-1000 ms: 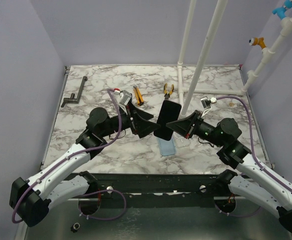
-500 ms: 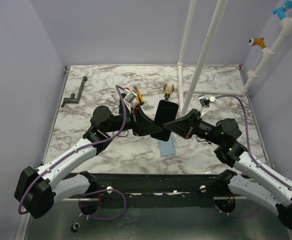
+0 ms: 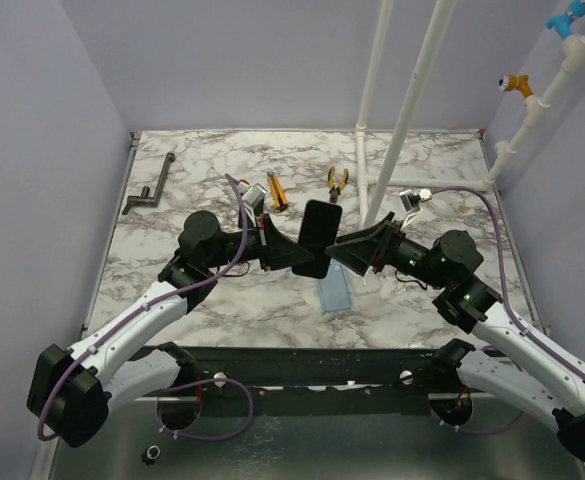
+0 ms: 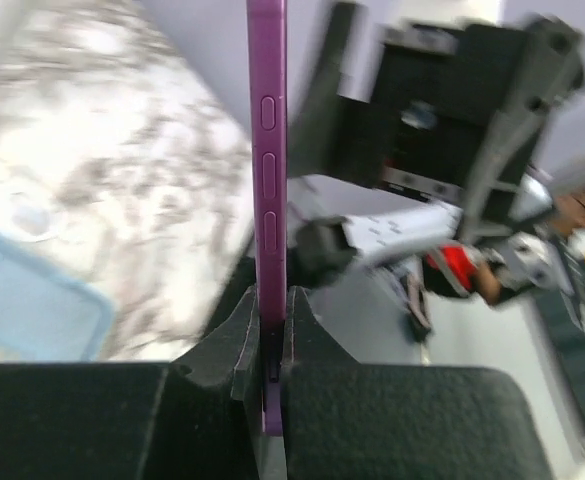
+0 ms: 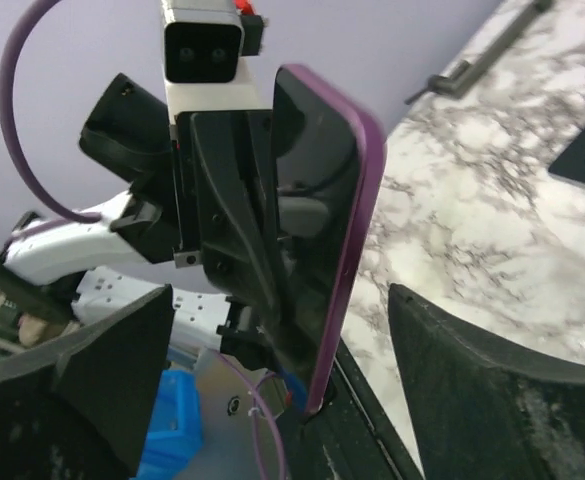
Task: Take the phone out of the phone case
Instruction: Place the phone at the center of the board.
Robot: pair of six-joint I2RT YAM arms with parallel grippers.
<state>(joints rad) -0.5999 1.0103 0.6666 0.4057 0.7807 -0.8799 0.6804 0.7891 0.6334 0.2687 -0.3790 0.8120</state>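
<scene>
top view high, looking down on table (image 3: 202,165), 2 wrist views close, facing each other, sharing phone (image 4: 267,150)

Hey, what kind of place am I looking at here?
Probably a robot lab test cell, not a home: a marble-print table boxed in by plain lavender walls, white pipes rising from it, and pliers lying at the back.
</scene>
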